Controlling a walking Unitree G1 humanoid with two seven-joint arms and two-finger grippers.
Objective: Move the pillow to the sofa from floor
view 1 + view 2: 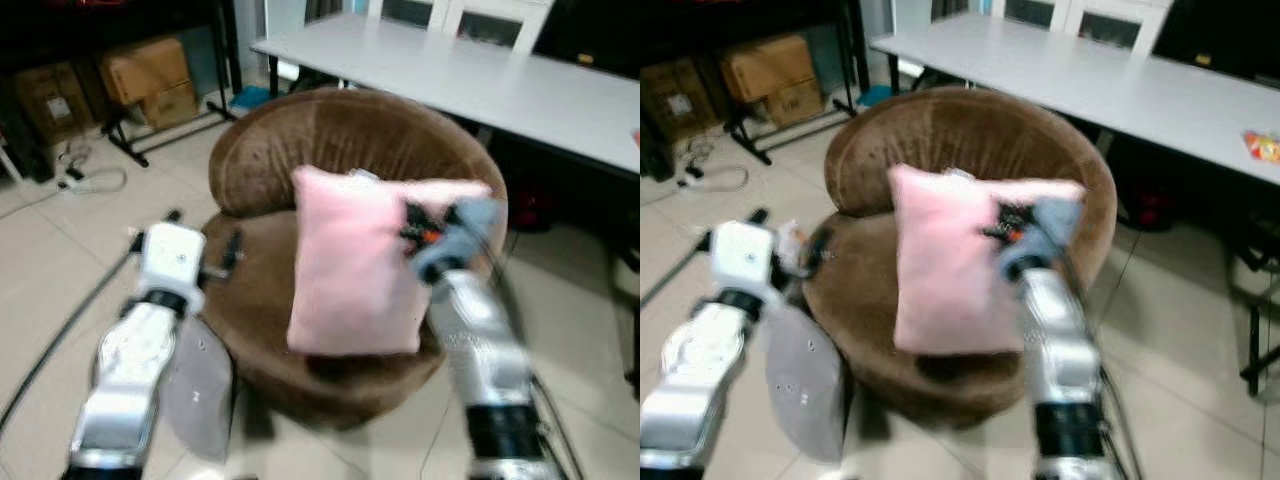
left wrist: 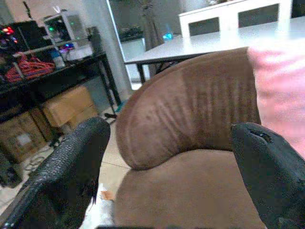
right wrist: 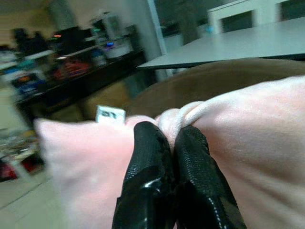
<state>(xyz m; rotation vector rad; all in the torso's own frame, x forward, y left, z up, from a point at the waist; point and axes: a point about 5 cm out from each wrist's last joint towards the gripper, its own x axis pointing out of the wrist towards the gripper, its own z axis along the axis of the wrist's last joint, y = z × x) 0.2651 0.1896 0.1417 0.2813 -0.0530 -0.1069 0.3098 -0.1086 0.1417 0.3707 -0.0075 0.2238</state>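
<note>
The pink pillow (image 1: 360,265) hangs from the right gripper above the seat of the round brown armchair (image 1: 270,150), and the risk is plain: let go while it hangs there and it could tip forward off the seat to the tiled floor (image 1: 60,250). The right gripper (image 3: 174,143) has its fingers pinched tight on a bunched fold at the pillow's top edge. The left gripper (image 2: 167,157) hovers spread wide over the seat, holding nothing.

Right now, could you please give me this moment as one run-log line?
pink pillow: over brown sofa seat | right end effector: shut, pinching its top edge | left end effector: open, beside sofa
</note>
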